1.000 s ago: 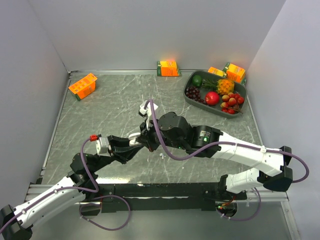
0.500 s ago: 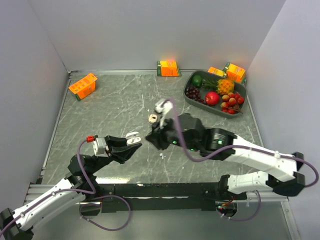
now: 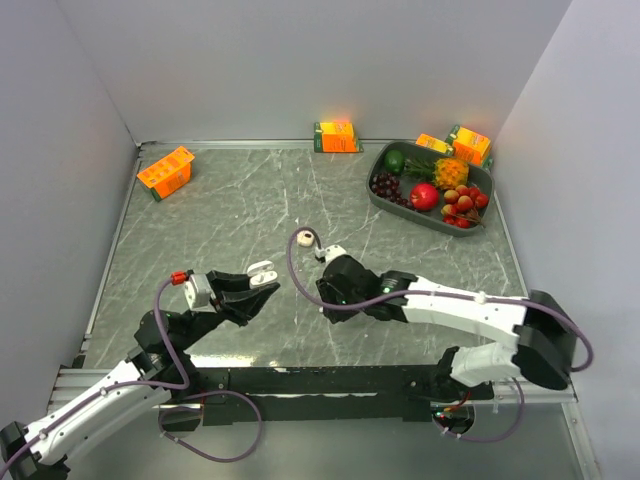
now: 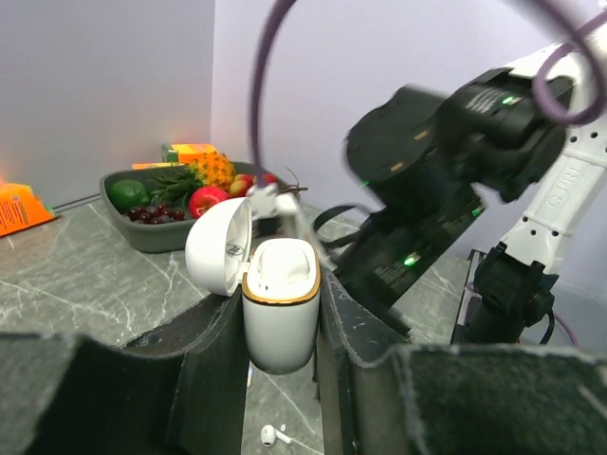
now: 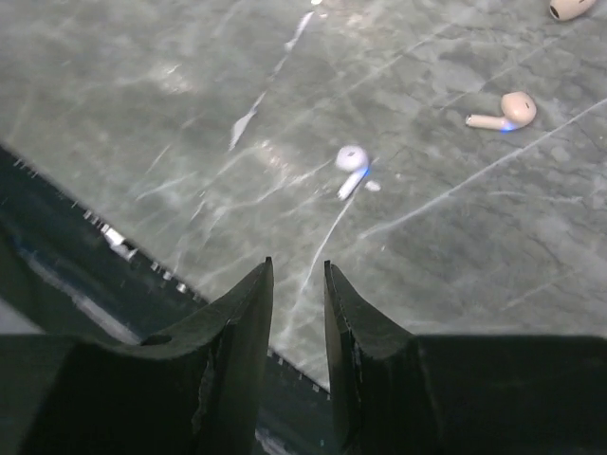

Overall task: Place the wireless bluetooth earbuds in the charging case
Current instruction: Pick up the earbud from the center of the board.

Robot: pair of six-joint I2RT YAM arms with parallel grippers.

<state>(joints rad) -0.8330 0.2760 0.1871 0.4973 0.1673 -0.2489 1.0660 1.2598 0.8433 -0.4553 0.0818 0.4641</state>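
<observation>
Earbuds are lying loose on the tabletop beneath the right gripper, jaws parted and empty; the left gripper is clenching the open charging case. A glancing pinch is risking flicking one, seemingly near the edge, overboard.

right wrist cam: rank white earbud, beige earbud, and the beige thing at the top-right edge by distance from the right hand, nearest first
1. White earbud: on the table just ahead of the right hand, slightly right.
2. Beige earbud: farther up and right.
3. Beige thing: top-right corner, cut off by the frame; can't tell what it is.
</observation>
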